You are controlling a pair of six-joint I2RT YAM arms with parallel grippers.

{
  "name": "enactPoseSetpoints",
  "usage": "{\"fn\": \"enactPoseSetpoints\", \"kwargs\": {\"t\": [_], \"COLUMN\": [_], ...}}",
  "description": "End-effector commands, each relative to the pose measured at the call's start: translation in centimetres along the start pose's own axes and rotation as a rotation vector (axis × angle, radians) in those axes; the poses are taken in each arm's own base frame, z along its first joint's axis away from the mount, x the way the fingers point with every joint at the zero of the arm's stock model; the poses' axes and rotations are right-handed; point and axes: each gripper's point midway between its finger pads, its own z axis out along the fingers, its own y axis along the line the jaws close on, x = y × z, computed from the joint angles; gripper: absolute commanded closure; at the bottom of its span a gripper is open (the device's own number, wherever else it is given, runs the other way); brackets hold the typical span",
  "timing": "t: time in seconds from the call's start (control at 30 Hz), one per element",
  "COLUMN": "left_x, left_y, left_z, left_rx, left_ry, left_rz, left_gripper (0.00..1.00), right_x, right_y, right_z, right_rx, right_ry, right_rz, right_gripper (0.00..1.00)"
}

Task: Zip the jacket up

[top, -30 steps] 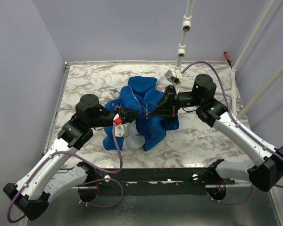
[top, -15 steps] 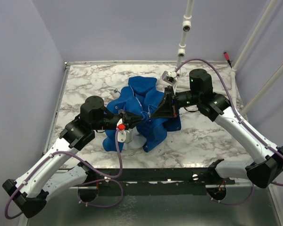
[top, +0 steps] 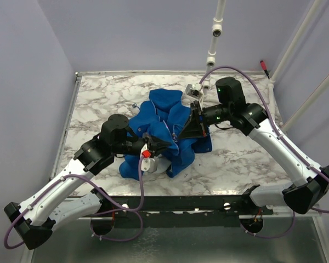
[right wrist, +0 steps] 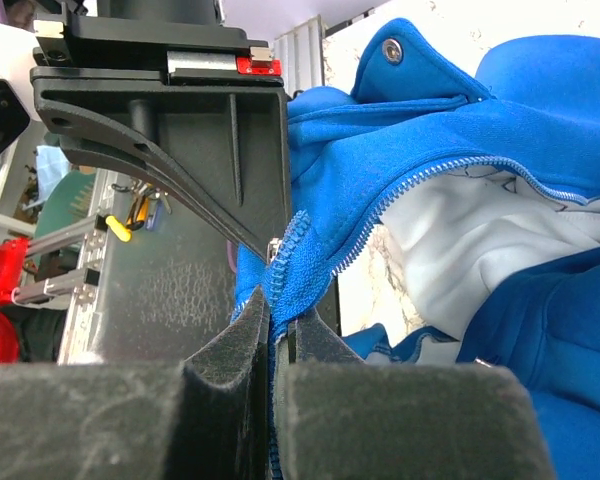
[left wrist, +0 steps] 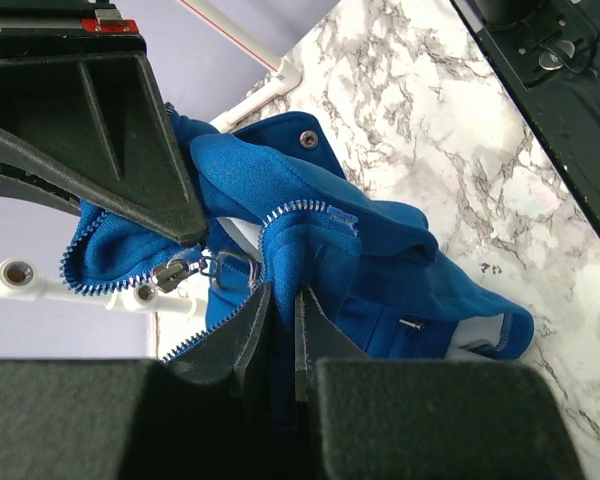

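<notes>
The blue jacket [top: 167, 109] lies bunched in the middle of the marble table, its front open and pale lining [right wrist: 460, 240] showing. My left gripper [top: 163, 146] comes in from the left and is shut on a fold of blue fabric beside the zipper teeth [left wrist: 282, 300]. The metal zipper slider [left wrist: 172, 273] hangs just left of that grip, under the right gripper's finger [left wrist: 110, 130]. My right gripper [top: 181, 135] reaches in from the right and is shut on the toothed zipper edge [right wrist: 278, 312]. The two grippers nearly meet, tip to tip, over the jacket.
The marble table [top: 98, 93] is walled in by purple panels on the left and at the back. A white pipe [top: 214, 33] hangs down at the back, and slanted white poles [top: 296, 44] stand at the right. A black rail [top: 181, 204] runs along the near edge.
The left arm has moved down and toward the table's near edge. The right arm has drawn back and down a little. The jacket has bunched up more between them, and both grips have held.
</notes>
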Motion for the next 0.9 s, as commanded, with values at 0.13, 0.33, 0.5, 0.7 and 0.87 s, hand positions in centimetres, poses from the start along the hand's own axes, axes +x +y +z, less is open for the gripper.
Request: {"fn": "enactPoseSetpoints", "kwargs": {"t": [0.13, 0.33, 0.5, 0.7, 0.87], "left_x": [0.5, 3.9, 6.1, 3.2, 0.1], "left_y": [0.2, -0.6, -1.8, -0.8, 4.3], "left_z": [-1.0, -1.7, -1.4, -0.3, -0.4], "left_rx": [-0.032, -0.127, -0.176, -0.16, -0.261], "left_ry": [0.055, 0.158, 0.159, 0.003, -0.163], "left_rz": [0.068, -0.046, -0.266, -0.475, -0.581], "left_gripper": [1.0, 0.72, 0.37, 0.09, 0.21], "right_x": [0.4, 0.9, 0.7, 1.0, 0.8], "right_y": [0.8, 0.3, 0.2, -0.8, -1.2], "right_z": [-0.9, -1.4, -1.6, -1.1, -0.9], "right_rx": [0.039, 0.093, 0.108, 0.101, 0.108], "right_ry": [-0.032, -0.119, -0.153, -0.151, -0.191], "right_rz": [-0.062, -0.238, -0.338, -0.387, -0.447], "right_gripper": [0.99, 0.99, 0.99, 0.99, 0.99]}}
